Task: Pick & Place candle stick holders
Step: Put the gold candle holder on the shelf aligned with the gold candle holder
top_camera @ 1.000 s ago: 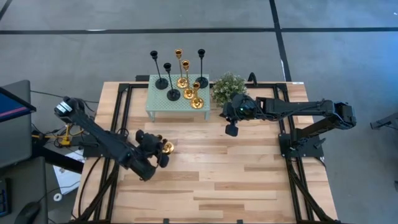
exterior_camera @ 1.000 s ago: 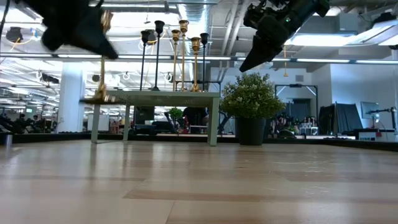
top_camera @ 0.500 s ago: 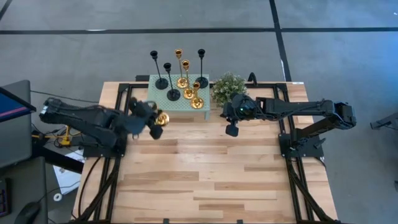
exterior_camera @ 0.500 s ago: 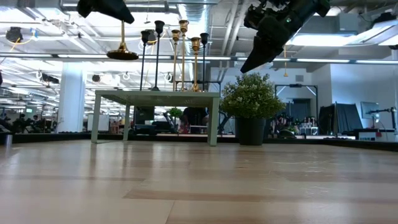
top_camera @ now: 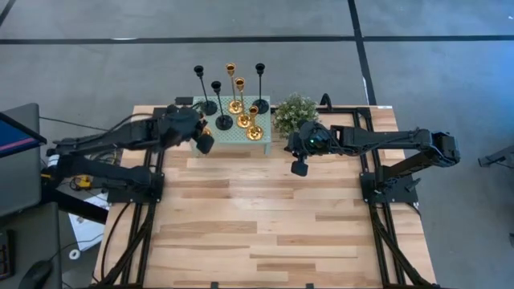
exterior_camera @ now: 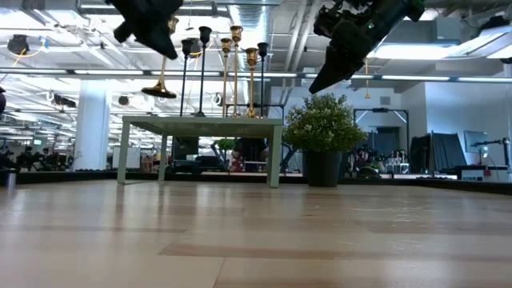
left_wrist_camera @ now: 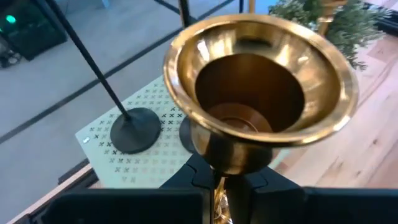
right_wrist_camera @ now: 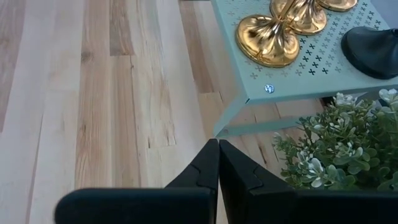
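Observation:
My left gripper (top_camera: 203,135) is shut on a shiny gold candle stick holder (exterior_camera: 162,68) and hangs over the near left corner of the mint-green mesh-top table (top_camera: 229,136). Three black holders (top_camera: 223,122) and three gold holders (top_camera: 244,120) stand upright on their round bases on that table. My right gripper (top_camera: 299,167) is shut and empty, raised over the wood in front of the bushy green plant (top_camera: 295,112). My left gripper pinches the gold holder's thin stem (left_wrist_camera: 219,190) between its two fingers, just under the top cup (left_wrist_camera: 261,81). The fingers come from above, slanting down. The holder hangs below them, tilted, its round base (exterior_camera: 158,92) clear above the mint table's top.
The plant (exterior_camera: 322,128) stands right of the mint table (exterior_camera: 200,122), close to my right gripper (right_wrist_camera: 217,168). A black holder's base (left_wrist_camera: 134,127) stands on the mesh just beyond the held one. Bare wood lies in front of the mint table.
My left gripper has carried the gold holder up and toward the table's far edge, from over the near left wood to over the mint table's near left corner. The holder rose high, then came down a little, and now hangs tilted.

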You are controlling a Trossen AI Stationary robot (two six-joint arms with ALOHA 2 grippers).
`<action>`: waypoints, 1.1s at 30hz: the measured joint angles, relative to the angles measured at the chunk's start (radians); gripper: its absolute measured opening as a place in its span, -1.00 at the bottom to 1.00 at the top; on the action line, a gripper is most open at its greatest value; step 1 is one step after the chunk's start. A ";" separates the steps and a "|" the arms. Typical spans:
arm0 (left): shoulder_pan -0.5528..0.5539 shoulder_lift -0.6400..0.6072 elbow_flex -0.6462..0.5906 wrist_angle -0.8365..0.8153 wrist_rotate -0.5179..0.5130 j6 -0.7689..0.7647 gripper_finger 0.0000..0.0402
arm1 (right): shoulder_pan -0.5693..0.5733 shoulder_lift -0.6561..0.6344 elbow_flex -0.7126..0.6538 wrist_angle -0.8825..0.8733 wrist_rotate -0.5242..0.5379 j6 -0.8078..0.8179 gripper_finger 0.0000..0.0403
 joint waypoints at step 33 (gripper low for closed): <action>0.250 0.063 -0.122 0.212 0.216 0.101 -0.93 | 0.000 0.000 0.000 -0.001 0.000 0.018 -1.00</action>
